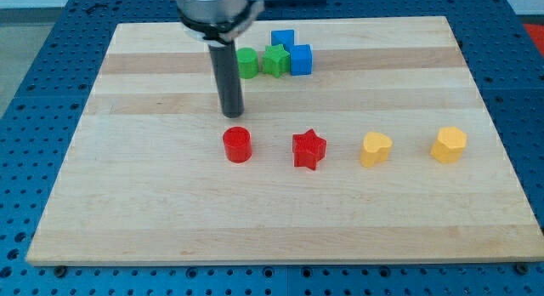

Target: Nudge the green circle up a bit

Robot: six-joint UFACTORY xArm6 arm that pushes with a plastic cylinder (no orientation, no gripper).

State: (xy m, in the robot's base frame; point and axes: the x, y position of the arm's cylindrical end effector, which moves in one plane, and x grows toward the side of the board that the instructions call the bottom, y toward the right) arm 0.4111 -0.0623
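The green circle (246, 63) sits near the view's top centre, just left of a green star (274, 60), with a small gap between them. My tip (232, 116) is on the board below and slightly left of the green circle, a short gap away from it. The rod rises from the tip toward the view's top. My tip is just above a red circle (237, 145) and does not touch it.
A blue block (300, 59) touches the green star's right side, and another blue block (282, 38) sits behind them. A red star (308, 149), a yellow heart (375, 148) and a yellow hexagon (448, 145) line up along the middle of the wooden board (127, 211).
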